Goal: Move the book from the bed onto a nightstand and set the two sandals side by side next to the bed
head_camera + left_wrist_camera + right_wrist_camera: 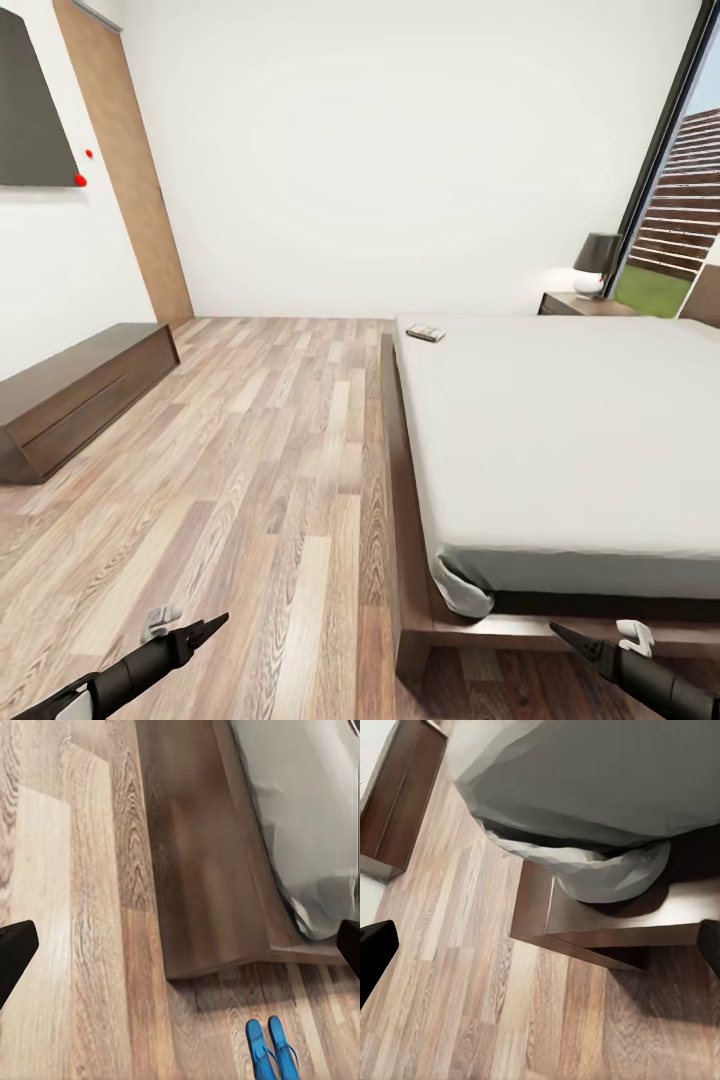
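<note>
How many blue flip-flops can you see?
2. The two sandals lie side by side on the wood floor, just off the corner of the bed frame: one sandal and the other sandal right beside it. Their far ends are cut off by the picture's edge.

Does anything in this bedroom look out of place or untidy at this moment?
Yes: the book lies alone near a far corner of the bed, and the mattress cover bunches loosely at the near corner. The two sandals lie neatly side by side on the floor.

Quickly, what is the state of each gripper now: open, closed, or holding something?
Left gripper: open, holding nothing.
Right gripper: open, holding nothing.
</note>
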Robot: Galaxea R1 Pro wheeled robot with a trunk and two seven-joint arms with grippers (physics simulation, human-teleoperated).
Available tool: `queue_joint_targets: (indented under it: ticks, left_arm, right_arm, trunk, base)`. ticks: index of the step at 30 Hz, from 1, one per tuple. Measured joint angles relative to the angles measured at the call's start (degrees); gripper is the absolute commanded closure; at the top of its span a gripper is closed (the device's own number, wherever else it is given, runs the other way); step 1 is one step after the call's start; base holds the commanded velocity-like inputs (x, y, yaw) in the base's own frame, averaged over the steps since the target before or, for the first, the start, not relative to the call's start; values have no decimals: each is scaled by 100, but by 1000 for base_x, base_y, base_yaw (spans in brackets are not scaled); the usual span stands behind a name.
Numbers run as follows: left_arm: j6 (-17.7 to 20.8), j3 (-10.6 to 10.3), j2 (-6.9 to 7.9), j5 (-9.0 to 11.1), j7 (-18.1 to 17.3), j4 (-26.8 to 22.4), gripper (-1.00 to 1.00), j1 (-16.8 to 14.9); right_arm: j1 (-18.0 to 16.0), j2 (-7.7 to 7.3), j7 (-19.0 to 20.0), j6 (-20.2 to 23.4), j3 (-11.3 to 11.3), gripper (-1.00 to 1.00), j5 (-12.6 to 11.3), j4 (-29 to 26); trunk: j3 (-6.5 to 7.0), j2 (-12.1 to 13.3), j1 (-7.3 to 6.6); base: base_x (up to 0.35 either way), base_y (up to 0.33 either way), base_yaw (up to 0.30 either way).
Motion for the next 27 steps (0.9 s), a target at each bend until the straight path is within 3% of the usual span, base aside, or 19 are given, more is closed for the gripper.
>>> queue_joint_targets:
  ticks: [9,27]
  left_arm:
    - [-3,-4,0,0,-1,5,-100,1]
    - [-4,-4,0,0,-1,7,-100,1]
  right_arm:
    - [0,0,3,-1,3,-100,1,1]
    - [-1,1,5,-1,3,-100,0,1]
  trunk:
    - [36,82,-45]
    - [36,82,-45]
  base:
    - [0,0,35]
    - [0,0,268]
